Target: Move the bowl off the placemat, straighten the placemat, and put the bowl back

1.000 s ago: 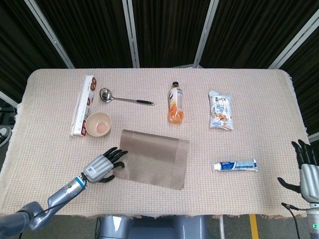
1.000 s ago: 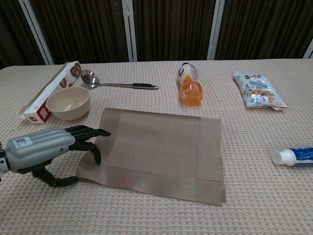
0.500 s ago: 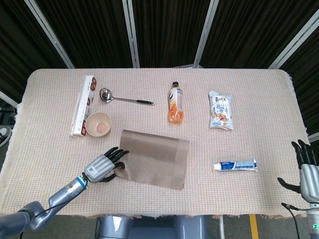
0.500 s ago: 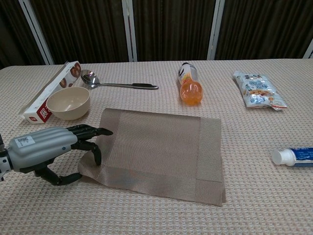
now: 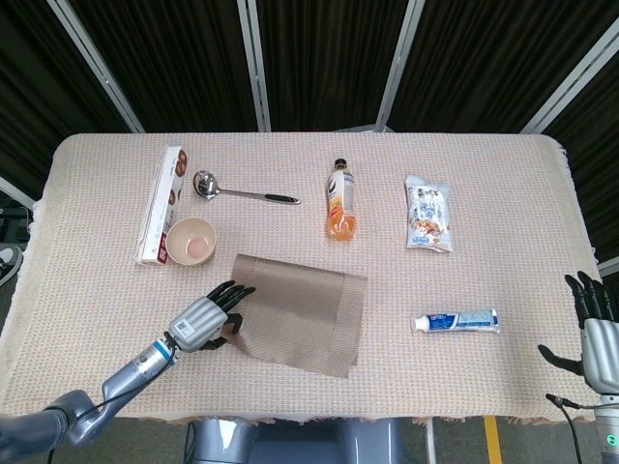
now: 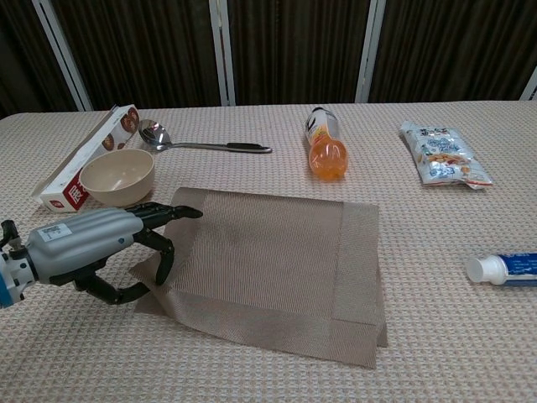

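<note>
The cream bowl (image 5: 191, 241) (image 6: 117, 176) stands on the tablecloth beside the placemat's far left corner, off the mat. The brown woven placemat (image 5: 302, 311) (image 6: 268, 260) lies skewed near the table's front. My left hand (image 5: 205, 319) (image 6: 92, 248) grips the mat's left edge, fingers on top and thumb curled beneath, and that edge is raised a little. My right hand (image 5: 598, 333) hangs at the table's front right corner, fingers spread, holding nothing. The chest view does not show it.
A long red-and-white box (image 5: 162, 203) (image 6: 80, 168) lies just left of the bowl, with a metal ladle (image 5: 242, 191) (image 6: 201, 144) behind it. An orange drink bottle (image 5: 340, 201) (image 6: 325, 144), a snack bag (image 5: 427, 214) (image 6: 443, 164) and a toothpaste tube (image 5: 456, 321) (image 6: 503, 269) lie to the right.
My left hand has slid right onto the placemat's left edge and closed on it. The mat has shifted and turned slightly. The bowl and right hand have not moved.
</note>
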`<state>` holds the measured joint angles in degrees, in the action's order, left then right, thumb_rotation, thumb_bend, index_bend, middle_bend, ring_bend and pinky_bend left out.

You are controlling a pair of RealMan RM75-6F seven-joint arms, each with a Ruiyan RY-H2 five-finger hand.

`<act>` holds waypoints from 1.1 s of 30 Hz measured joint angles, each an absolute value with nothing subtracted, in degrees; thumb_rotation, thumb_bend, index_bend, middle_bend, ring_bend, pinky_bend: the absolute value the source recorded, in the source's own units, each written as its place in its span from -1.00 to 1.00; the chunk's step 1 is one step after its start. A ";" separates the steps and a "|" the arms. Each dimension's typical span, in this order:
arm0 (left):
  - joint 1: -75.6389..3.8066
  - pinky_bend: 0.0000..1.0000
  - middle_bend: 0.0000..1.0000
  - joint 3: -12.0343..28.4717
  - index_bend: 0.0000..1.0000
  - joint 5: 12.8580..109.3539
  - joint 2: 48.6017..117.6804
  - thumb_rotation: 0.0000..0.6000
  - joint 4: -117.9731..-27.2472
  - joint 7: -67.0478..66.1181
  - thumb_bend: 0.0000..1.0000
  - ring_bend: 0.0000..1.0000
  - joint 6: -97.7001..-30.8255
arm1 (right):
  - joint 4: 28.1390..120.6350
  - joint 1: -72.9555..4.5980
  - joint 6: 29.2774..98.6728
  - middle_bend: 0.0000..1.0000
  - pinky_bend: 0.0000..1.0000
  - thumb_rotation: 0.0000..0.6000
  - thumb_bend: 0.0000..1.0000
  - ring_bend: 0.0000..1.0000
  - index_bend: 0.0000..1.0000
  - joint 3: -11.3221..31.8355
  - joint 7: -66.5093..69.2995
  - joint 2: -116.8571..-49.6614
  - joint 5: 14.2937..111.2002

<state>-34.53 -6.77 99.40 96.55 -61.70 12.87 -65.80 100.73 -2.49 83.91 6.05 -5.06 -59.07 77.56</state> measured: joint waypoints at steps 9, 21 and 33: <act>-37.22 -1.00 -1.00 -1.22 0.37 96.32 96.88 1.00 -64.25 13.07 -0.11 -1.00 -64.96 | 100.85 -2.47 84.06 -1.00 -1.00 1.00 -1.00 -1.00 -1.00 6.09 -5.09 -59.02 77.64; -46.85 -1.00 -1.00 18.13 0.40 74.79 97.18 1.00 -69.88 8.71 -0.11 -1.00 -52.43 | 100.42 -2.85 83.27 -1.00 -1.00 1.00 -1.00 -1.00 -1.00 6.92 -4.85 -58.98 75.69; -58.87 -1.00 -1.00 29.16 0.40 55.82 106.50 1.00 -48.92 -3.09 -0.12 -1.00 -45.60 | 100.25 -3.30 81.62 -1.00 -1.00 1.00 -1.00 -1.00 -1.00 7.02 -6.06 -59.18 73.34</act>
<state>-58.87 29.16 55.82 106.50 -48.92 -3.09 -45.60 100.25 -3.30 81.62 7.02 -6.06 -59.18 73.34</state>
